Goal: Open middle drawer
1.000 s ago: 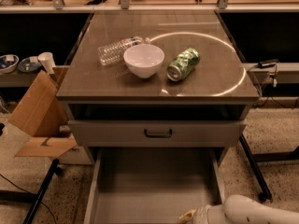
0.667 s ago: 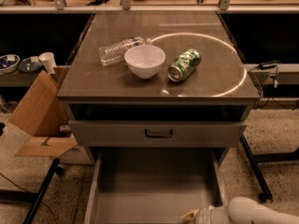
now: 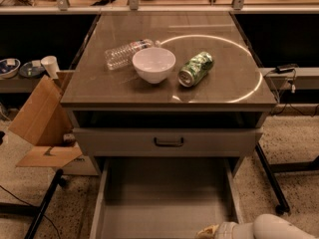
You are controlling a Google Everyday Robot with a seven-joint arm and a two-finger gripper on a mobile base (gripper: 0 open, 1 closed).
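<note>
The glossy grey-brown top of the desk (image 3: 219,91) stands in a dim workroom on a speckled stone floor (image 3: 299,133), with a bright curved ring of light reflected across its smooth surface. The hand (image 3: 208,230), a pale yellowish tip on a rounded white arm (image 3: 271,228), sits at the bottom edge of the view, over the front right corner of the pulled-out lowest grey drawer (image 3: 164,198). Whether the hand is open or closed cannot be told.

Above the hand and a little to its left is the wide grey middle drawer (image 3: 124,142), its flat matte front facing out with a small dark rectangular pull handle (image 3: 168,142) at the centre. A dark gap runs above that front, under the desk top. The lowest drawer shows a plain, flat grey inside.

Farther beyond the hand, on the desk top, a round white bowl (image 3: 153,64) stands upright. A clear ribbed plastic bottle (image 3: 122,54) lies on its side, touching the bowl's left rim, and a green metal can (image 3: 196,68) lies on its side just beside the bowl on the right.

Well off to the hand's left, an open brown cardboard box (image 3: 40,118) leans by the desk, with a white paper cup (image 3: 50,64) behind it. To the hand's right, a black desk leg (image 3: 271,183) slants down to the floor.
</note>
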